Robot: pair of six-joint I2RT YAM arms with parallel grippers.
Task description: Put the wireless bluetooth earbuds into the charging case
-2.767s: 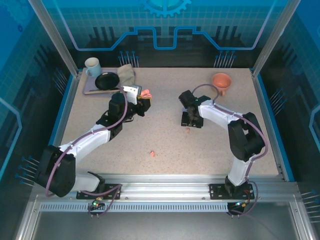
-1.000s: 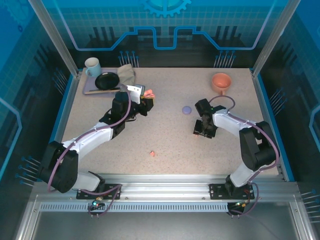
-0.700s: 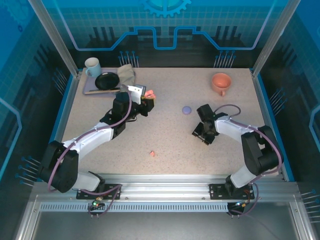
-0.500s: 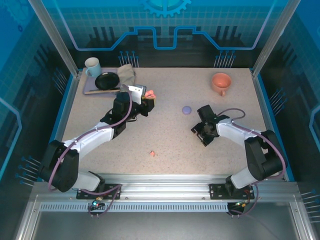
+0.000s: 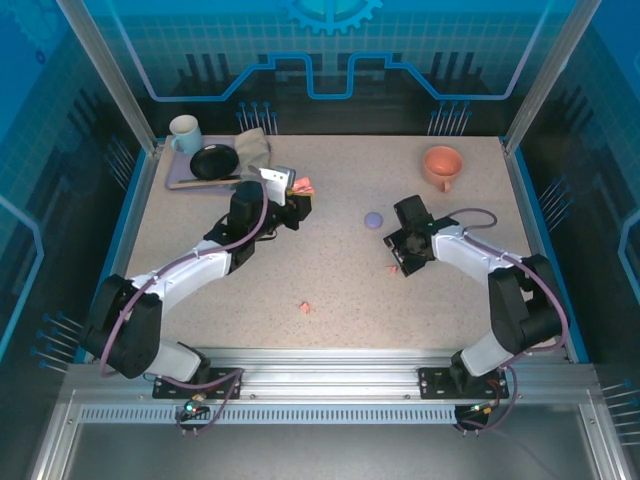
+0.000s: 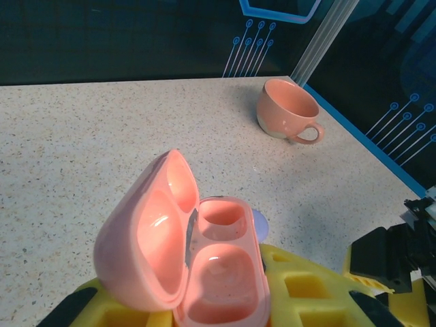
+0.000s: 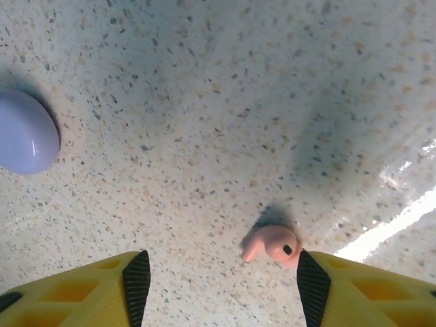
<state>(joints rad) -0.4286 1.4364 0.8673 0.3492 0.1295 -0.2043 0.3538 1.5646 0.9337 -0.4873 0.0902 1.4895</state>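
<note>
Fingers (image 7: 136, 283) of the right gripper (image 7: 221, 266) stand wide apart just above the table (image 7: 204, 102), closed on nothing. 1 salmon-pink earbud (image 7: 270, 244) lies on the table between them, nearer the right-hand pad in the wrist view and touching neither; its stem points left. A closed lilac case (image 7: 24, 133) sits on the table off to the upper left of that view, well apart from the bud.

The left gripper (image 5: 291, 203) is clamped on the pink charging case (image 6: 218, 272), its yellow fingers either side of the base. The case is held above the table with the lid swung open to the left and its 2 wells facing up.

A second salmon-pink earbud (image 5: 303, 308) lies alone on the table nearer the arm bases, well apart from both grippers. An orange cup (image 5: 443, 163) stands toward the far right corner; a tray (image 5: 183, 182) at far left carries a mug (image 5: 184, 131), a black plate (image 5: 214, 162) and a cloth (image 5: 254, 148)
</note>
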